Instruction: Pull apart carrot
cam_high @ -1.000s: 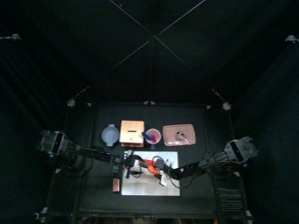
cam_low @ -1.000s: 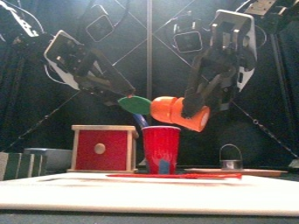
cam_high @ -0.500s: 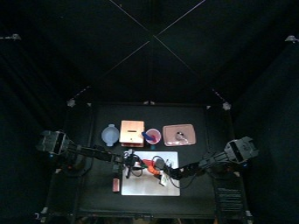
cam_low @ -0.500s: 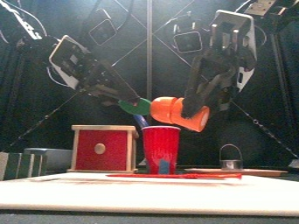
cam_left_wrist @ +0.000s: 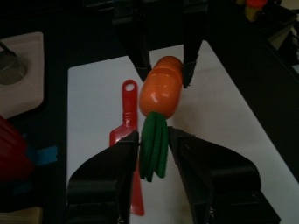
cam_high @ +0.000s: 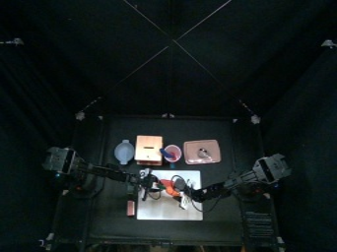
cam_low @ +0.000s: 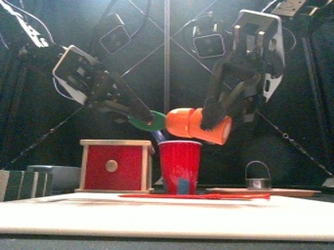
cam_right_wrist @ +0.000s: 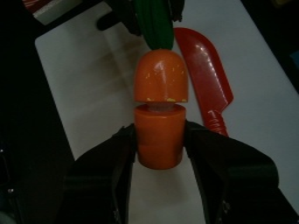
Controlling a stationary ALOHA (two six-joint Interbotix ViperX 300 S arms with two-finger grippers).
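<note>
My two arms meet above the white board (cam_left_wrist: 233, 96), which lies on the black counter (cam_high: 105, 197). Behind the board stand a red box (cam_low: 117, 164) and a red cup (cam_low: 179, 168); I cannot see inside the box. My right end effector (cam_right_wrist: 162, 144) pinches the carrot (cam_right_wrist: 163, 96) at its orange butt, above the board. My left end effector (cam_left_wrist: 158, 162) pinches its green leaves (cam_left_wrist: 156, 147). A seam shows across the orange body.

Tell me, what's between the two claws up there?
The carrot, held in the air: its orange body in the right claw, its green top in the left claw, clearest in the wrist views.
</note>
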